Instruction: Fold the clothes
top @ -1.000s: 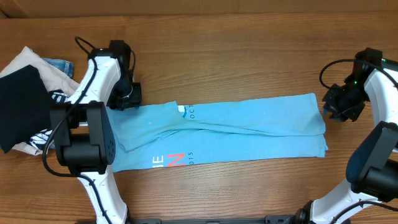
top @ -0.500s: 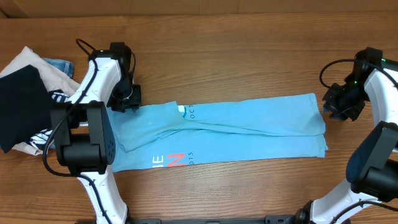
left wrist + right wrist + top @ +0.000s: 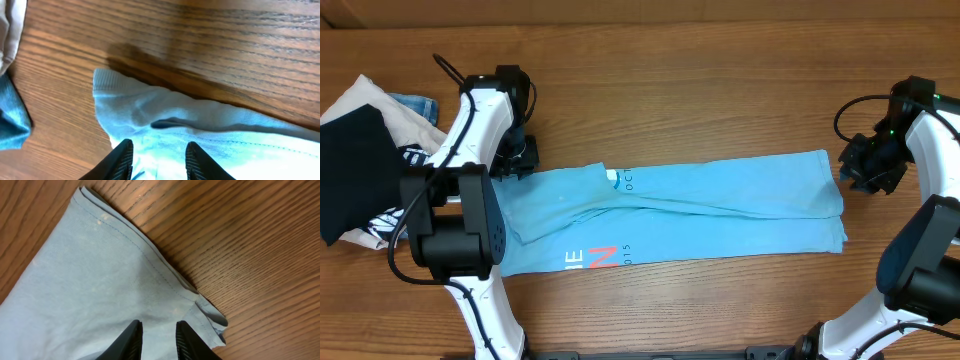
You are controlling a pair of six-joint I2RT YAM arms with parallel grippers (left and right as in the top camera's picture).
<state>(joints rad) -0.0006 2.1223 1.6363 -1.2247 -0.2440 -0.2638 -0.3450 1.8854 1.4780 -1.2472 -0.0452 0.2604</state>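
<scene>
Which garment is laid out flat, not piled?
The sky-blue T-shirt, stretched across the middle; the black garment, beige one and denim one sit heaped together.

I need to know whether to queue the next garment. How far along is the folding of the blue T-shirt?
Done: the blue T-shirt lies folded lengthwise into a long flat strip. In hand: the left gripper and right gripper sit over its opposite ends, jaws parted, cloth lying flat. Left: folding the strip crosswise into a compact stack.
</scene>
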